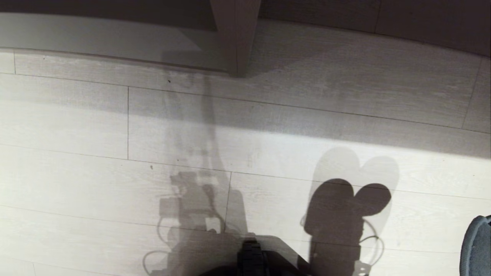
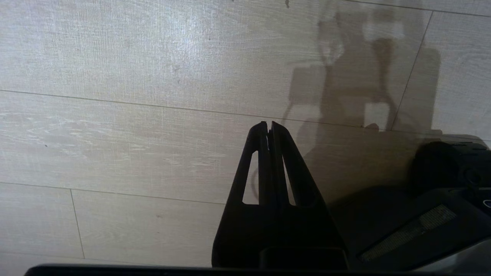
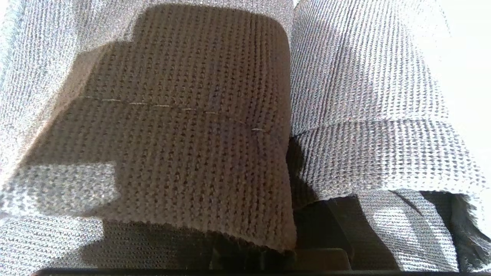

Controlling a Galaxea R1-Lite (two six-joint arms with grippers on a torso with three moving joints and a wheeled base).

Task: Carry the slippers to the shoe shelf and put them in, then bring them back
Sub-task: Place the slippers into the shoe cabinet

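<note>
2 knit slippers (image 3: 215, 126) side by side, touching, filling view; left one shadowed.

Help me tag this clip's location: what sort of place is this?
Probably a home entryway or room: pale wood-look plank floor, a low taupe shoe shelf along the wall, and fabric slippers being carried.

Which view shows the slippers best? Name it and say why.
The right wrist view: the slippers fill it, knit fabric close up. The head view catches only a dark edge at the lower right; the left wrist view shows none.
</note>
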